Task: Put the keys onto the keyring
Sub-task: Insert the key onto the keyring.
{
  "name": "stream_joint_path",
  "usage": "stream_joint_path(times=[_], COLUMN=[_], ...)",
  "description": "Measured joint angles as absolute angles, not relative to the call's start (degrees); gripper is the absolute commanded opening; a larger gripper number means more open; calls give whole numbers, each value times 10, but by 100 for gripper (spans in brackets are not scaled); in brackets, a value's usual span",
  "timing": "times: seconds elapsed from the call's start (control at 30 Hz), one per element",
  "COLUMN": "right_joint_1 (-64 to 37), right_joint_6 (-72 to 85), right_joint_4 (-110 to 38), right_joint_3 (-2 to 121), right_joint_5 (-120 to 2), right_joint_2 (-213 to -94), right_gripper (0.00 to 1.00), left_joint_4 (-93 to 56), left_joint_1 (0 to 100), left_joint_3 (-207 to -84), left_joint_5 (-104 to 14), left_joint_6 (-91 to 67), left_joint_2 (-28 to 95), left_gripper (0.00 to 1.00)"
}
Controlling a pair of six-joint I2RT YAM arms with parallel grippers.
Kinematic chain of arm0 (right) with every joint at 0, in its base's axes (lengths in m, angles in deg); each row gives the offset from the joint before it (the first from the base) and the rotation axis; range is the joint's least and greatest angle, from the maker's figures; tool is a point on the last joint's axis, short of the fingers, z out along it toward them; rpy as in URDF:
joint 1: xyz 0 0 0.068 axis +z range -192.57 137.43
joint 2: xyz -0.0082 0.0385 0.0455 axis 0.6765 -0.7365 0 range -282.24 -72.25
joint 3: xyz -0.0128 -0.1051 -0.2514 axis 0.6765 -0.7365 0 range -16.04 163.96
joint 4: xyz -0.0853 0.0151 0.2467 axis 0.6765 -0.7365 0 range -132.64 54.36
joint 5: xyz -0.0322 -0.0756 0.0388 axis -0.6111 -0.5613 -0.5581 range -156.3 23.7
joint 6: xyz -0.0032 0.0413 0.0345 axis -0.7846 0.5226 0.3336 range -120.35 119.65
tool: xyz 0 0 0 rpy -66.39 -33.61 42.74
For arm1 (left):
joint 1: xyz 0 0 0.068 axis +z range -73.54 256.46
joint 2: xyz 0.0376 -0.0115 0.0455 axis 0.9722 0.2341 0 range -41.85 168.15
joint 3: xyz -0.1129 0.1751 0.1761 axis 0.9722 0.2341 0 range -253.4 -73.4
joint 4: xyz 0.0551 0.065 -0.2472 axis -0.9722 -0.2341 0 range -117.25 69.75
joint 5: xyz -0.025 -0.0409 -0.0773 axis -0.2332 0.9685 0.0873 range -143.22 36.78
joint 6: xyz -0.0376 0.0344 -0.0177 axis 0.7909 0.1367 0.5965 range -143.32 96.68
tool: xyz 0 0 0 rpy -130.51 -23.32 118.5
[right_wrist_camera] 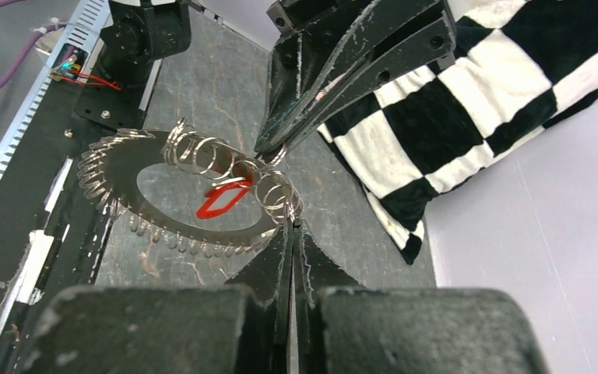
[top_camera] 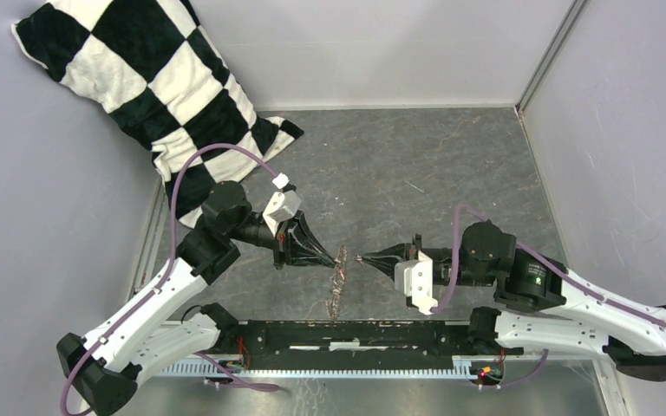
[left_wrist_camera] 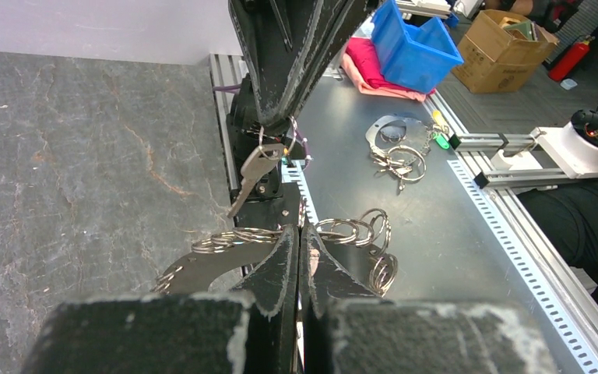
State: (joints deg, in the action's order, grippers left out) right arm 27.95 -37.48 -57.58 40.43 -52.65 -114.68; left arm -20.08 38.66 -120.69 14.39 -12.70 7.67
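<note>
The keyring (right_wrist_camera: 124, 183) (top_camera: 340, 279), a flat metal circle edged with many small silver rings and carrying a red tag (right_wrist_camera: 222, 200), hangs above the table between both arms. My left gripper (left_wrist_camera: 299, 232) is shut on its rim, and in the right wrist view it comes down onto the ring's far side (right_wrist_camera: 269, 148). My right gripper (left_wrist_camera: 275, 128) is shut on a wire ring holding a small silver-grey key (left_wrist_camera: 255, 170), which dangles just above the ring cluster (left_wrist_camera: 233, 238). In its own view my right gripper (right_wrist_camera: 290, 224) is still a little short of the rings and the key is hidden.
A black-and-white checkered cloth (top_camera: 165, 87) lies at the back left. A black rail (top_camera: 355, 334) runs along the near edge under the keyring. Grey walls close in on both sides. Beyond the table lie spare ring bunches (left_wrist_camera: 397, 152) and a blue bin (left_wrist_camera: 413, 47).
</note>
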Motion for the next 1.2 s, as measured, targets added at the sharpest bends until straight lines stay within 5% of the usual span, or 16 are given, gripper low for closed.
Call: stream_joint_path(times=[1.2], right_joint_1=[280], right_joint_6=[-349], right_joint_4=[-482], right_joint_3=[347], right_joint_5=[-498], right_joint_2=[-1162], right_gripper=[0], left_joint_4=[-193], left_joint_1=[388], left_joint_3=[-1209], left_joint_5=[144], left_joint_6=[-127], left_joint_2=[69], left_gripper=[2])
